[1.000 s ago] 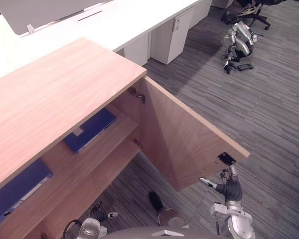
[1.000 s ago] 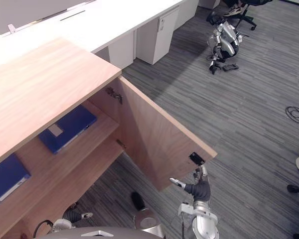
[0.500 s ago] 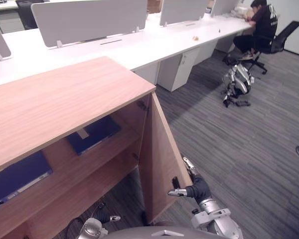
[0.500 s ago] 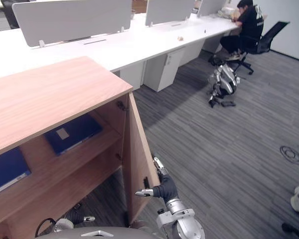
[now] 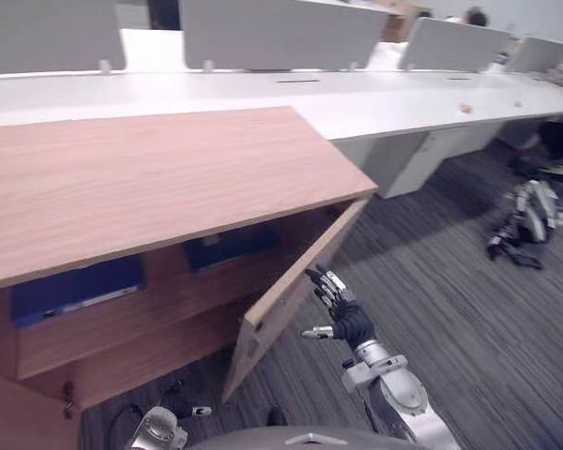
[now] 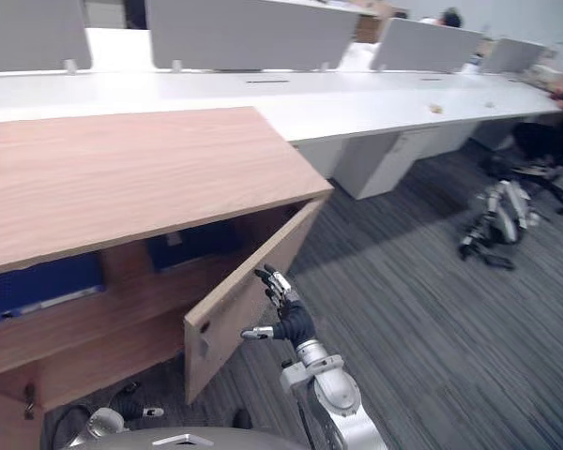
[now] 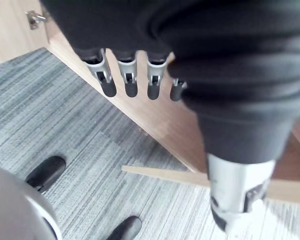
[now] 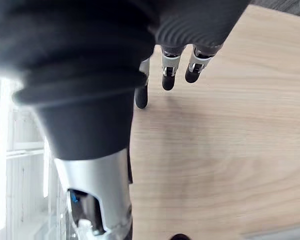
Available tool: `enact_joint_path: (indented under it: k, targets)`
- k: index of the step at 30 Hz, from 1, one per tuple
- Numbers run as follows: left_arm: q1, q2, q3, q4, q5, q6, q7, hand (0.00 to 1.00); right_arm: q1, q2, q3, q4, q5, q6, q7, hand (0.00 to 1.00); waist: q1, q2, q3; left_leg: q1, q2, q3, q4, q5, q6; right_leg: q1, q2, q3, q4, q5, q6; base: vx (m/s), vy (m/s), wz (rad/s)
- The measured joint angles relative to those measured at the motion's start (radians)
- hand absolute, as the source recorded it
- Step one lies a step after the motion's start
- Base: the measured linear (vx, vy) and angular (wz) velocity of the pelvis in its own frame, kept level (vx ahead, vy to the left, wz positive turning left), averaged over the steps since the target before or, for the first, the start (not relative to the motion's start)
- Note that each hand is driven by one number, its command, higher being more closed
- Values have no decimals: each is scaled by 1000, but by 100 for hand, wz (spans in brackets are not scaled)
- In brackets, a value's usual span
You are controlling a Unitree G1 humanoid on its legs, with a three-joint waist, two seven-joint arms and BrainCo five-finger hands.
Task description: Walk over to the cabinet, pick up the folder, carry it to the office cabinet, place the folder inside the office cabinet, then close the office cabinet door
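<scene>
The wooden office cabinet stands before me with its right door about half open. Two dark blue folders lie on the upper shelf inside: one at the left, one nearer the door's hinge. My right hand is open, and its straight fingers rest against the door's outer face. My left hand hangs low by the cabinet's lower front, fingers straight, holding nothing.
A long white desk with grey dividers runs behind the cabinet, with a white pedestal under it. Another robot lies on the grey carpet at the right. A person sits far back.
The door has swung from wide open to about half open, with my right hand following against its outer face. The camera has also turned, shifting the whole picture.
</scene>
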Motion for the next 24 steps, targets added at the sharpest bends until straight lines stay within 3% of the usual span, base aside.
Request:
enact_joint_path:
  k: [3, 9, 19, 24]
  targets:
    - [2, -6, 42, -7, -2, 0, 5, 0, -53, 7, -11, 103, 11, 2, -3, 0, 10, 33, 25, -16, -8, -68, 0, 8, 6, 22, -18, -64, -1, -14, 5, 33, 10, 63]
    - [11, -1, 90, -9, -22, 0, 22, 0, -144, 47, -70, 210, 26, -1, -52, 0, 25, 56, 41, -57, -14, -152, -6, 31, 8, 25, -30, -147, -1, -26, 15, -4, -12, 44]
    - [23, -4, 122, -26, -74, -1, 45, 0, -293, 79, -110, 370, -24, 3, -151, 0, 44, 60, 50, -81, -13, -244, -57, 92, 3, 26, -31, -233, 0, -31, 19, -49, -22, 27]
    - [31, -5, 132, -45, -116, -1, 56, 0, -344, 79, -142, 424, -86, 7, -159, 0, 51, 64, 61, -98, -13, -280, -62, 108, 0, 28, -32, -266, 2, -35, 21, -48, -13, 23]
